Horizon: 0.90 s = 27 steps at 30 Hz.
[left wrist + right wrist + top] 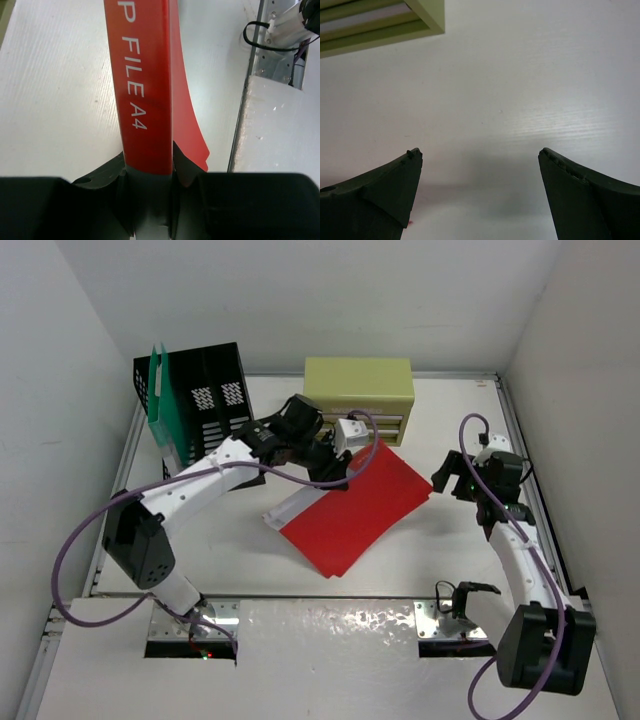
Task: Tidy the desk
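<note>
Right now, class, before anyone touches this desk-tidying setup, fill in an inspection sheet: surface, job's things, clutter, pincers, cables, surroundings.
surface: white desk with thin metal edge rails, mostly bare.
job's things: red folder printed FILE A4, held up over mid-desk, gripped at its far edge.
clutter: black file rack at the far left holding a green folder; olive drawer chest at the far edge.
pincers: left pincer shut on the red folder; right pincer open, holding nothing, over bare desk near the chest.
cables: purple cables loop along both arms.
surroundings: white walls on three sides.
</note>
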Available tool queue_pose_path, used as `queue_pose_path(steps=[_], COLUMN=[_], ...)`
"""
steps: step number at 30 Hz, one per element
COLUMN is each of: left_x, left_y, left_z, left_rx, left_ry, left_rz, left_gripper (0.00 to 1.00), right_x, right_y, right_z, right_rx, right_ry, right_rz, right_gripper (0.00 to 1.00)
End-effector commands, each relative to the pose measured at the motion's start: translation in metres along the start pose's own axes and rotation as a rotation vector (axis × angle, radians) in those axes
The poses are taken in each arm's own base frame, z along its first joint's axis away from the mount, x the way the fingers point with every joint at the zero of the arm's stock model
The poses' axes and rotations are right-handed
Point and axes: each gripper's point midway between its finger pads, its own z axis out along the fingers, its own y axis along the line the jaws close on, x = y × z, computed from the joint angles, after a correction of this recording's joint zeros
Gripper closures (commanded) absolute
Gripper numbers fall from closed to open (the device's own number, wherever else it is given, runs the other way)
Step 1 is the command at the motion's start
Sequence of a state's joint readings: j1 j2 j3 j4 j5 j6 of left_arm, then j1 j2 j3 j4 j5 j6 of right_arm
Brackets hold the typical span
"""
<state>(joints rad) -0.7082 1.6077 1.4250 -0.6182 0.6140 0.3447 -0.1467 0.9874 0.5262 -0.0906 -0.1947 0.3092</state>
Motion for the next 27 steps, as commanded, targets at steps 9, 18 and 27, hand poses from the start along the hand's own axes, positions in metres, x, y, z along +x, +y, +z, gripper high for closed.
queue_pose_path(steps=[9, 18, 27], left_x=[-0.079, -0.002, -0.063], left_y=[-0.021, -0.013, -0.017], left_z=[-0.102, -0.035, -0.1], left_rx=[-0.241, -0.073, -0.247], left_ry=[-0.268, -0.085, -0.26], left_rz=[0.187, 0.093, 0.175], left_gripper=[1.0, 1.0, 1.0], right_x=[0.004, 0.021, 0.025], right_y=[-0.015, -0.006, -0.014], right_z=[-0.031, -0.033, -0.031], right_rx=[0.122, 0.065, 0.108], right_ry=[-0.051, -0.022, 0.0], right_rz=[0.034, 0.052, 0.04], right_gripper=[0.02, 0.02, 0.02])
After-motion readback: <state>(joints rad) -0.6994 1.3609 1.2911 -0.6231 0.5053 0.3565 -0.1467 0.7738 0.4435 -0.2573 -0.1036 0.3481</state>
